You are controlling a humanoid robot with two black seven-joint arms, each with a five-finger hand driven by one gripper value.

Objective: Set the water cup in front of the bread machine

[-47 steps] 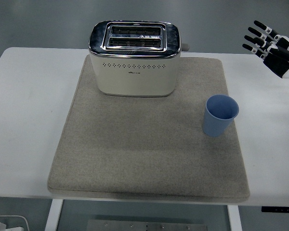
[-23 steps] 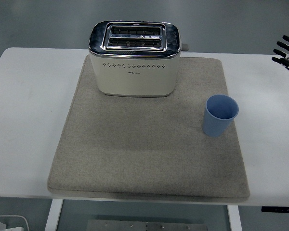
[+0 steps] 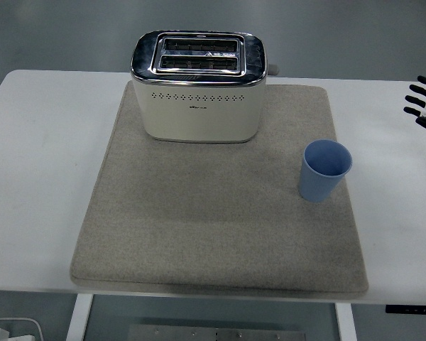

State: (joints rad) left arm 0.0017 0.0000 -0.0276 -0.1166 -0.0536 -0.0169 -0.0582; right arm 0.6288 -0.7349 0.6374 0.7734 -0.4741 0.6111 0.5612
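A blue water cup (image 3: 325, 170) stands upright and empty on the right side of a grey mat (image 3: 199, 227). A cream and chrome bread machine (image 3: 199, 85) with two top slots stands at the back middle of the mat. The cup is to the right of and nearer than the machine. Only the black fingertips (image 3: 416, 101) of my right hand (image 3: 424, 104) show at the right edge, spread and holding nothing, well right of the cup. My left hand is out of view.
The mat covers most of the white table (image 3: 35, 163). Bare table strips lie to the left and right of the mat. The mat in front of the bread machine is bare.
My right hand has drawn back to the right and slightly down, until only its fingertips show at the edge. The cup and bread machine have not moved.
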